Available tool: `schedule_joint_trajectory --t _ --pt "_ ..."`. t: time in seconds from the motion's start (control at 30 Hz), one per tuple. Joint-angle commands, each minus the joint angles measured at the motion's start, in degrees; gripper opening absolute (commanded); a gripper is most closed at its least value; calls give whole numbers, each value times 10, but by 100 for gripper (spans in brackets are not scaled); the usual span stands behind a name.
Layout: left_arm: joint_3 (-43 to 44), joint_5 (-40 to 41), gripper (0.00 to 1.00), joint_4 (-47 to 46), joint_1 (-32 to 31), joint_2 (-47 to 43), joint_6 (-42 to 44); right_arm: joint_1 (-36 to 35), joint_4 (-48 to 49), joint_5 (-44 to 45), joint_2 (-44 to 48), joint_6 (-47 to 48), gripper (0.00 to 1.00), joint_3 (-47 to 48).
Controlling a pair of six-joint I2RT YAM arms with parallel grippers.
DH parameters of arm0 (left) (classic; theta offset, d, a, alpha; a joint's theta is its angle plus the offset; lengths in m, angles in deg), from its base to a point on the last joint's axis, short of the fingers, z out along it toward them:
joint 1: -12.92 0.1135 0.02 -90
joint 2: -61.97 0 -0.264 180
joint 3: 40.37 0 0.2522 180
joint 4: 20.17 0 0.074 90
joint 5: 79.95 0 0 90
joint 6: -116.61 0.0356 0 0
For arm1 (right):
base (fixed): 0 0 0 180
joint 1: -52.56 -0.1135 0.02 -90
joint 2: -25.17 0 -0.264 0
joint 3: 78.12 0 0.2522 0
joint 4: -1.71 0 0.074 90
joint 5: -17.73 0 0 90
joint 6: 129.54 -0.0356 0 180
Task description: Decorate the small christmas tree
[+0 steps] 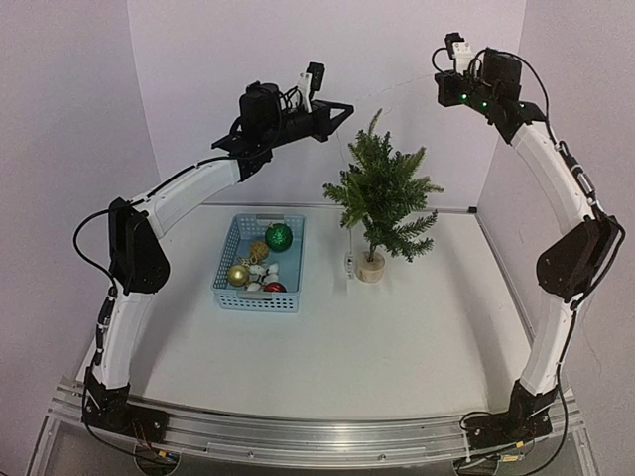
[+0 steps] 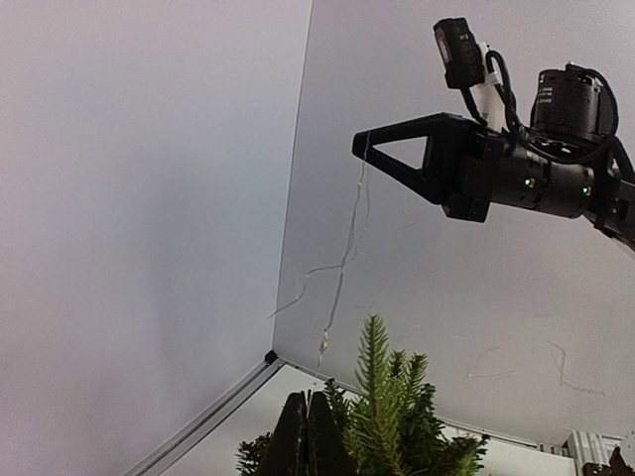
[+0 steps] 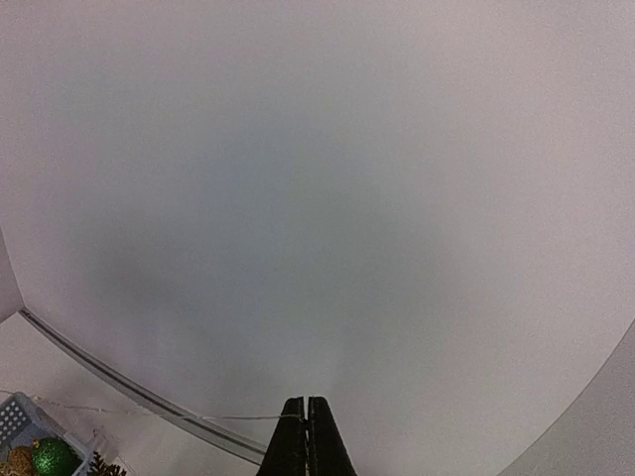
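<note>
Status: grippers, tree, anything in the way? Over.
Shut: left gripper and right gripper, raised high, thin wire strung between. Below, small christmas tree upright, undecorated. Nothing blocking; ornaments in basket left of tree.

Soft even brightness, faint shadows, wide-angle bowing at edges.

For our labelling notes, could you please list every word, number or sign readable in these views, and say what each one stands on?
No text is readable in any view.
On the camera module at the right wrist: a tiny pale mark, too small to read.
On the blue basket, its ornaments, the small christmas tree, the thin white wire and the white box by the trunk: no lettering visible.
</note>
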Motion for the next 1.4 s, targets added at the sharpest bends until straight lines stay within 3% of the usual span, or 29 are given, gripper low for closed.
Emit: schedule_joint_trajectory --t 0.0,0.4,0.7,1.03,1.17,1.3,1.37 --pt "-4 60 0 -34 4 14 -5 24 -53 -3 -8 -37 0 -5" --pt "-40 51 0 -32 5 38 -1 115 -143 -67 -5 -121 0 -100" --pt "-52 42 0 -12 -3 60 -12 133 -273 -70 -20 -91 0 -98" --pt "-64 19 0 4 -3 62 -20 145 -344 -87 17 -54 0 -181" --pt "-61 5 0 5 -3 62 -18 145 -348 -106 25 -78 0 -165" --pt "-48 0 10 10 -3 61 -10 145 -348 -184 24 -118 0 -133" --pt "-38 -4 21 17 -3 57 -1 145 -349 -183 34 -121 0 -144"
